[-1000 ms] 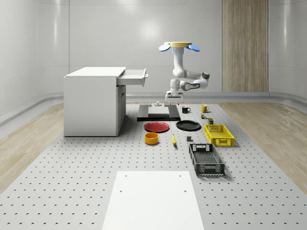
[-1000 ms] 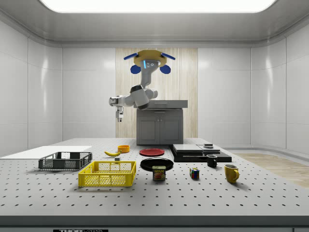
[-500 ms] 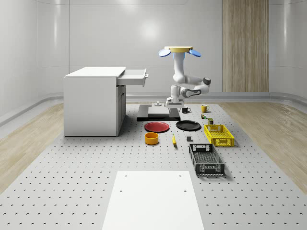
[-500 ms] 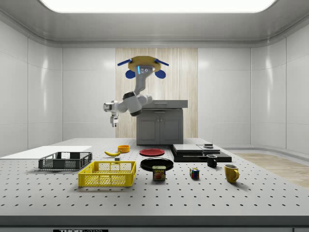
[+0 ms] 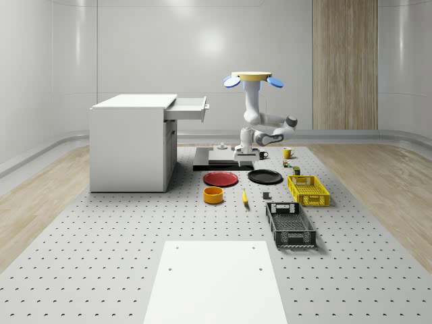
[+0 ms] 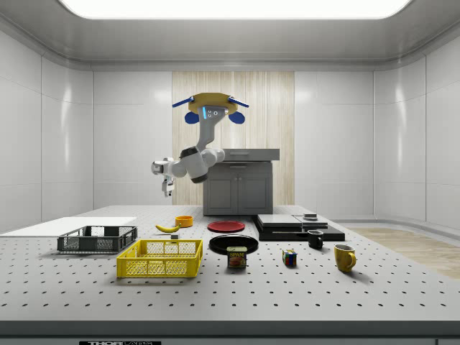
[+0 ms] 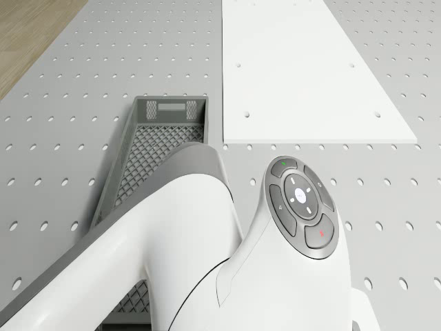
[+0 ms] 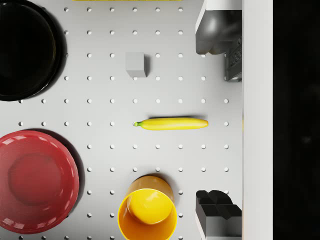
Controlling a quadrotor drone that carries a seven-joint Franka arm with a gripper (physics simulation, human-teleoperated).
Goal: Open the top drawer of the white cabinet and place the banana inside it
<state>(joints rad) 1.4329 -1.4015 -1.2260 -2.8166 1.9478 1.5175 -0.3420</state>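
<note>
Nearest, in the lower middle of the whole-scene view, lies a white panel (image 5: 214,280), and just beyond it to the right a black crate (image 5: 290,225). Behind these, close to the frame's centre, the banana (image 5: 244,197) lies flat on the perforated table (image 5: 101,256), apart from everything. An orange bowl (image 5: 214,195) sits near it on the left, a small grey cube (image 5: 266,196) on the right, and a red plate (image 5: 221,179) and a black plate (image 5: 264,177) further back. Above that cluster hangs the gripper (image 5: 244,156), pointing down. In the wrist view its two fingers (image 8: 215,30) stand wide apart with nothing between them, and the banana (image 8: 172,123) lies lengthwise beneath, roughly midway between the fingers. The drone (image 5: 253,77) hovers high over the plates' end of the table, right of centre and well clear of the surface. Furthest left in the middle ground stands the white cabinet (image 5: 128,145), its top drawer (image 5: 189,109) already pulled out toward the drone. So the opening step looks done and the step in hand is reaching for the fruit. Next, I judge, the hand needs to descend straight down until the fingers straddle the banana's middle across its narrow width, then close gently. Only after that comes the lift and the carry left to the drawer.
</note>
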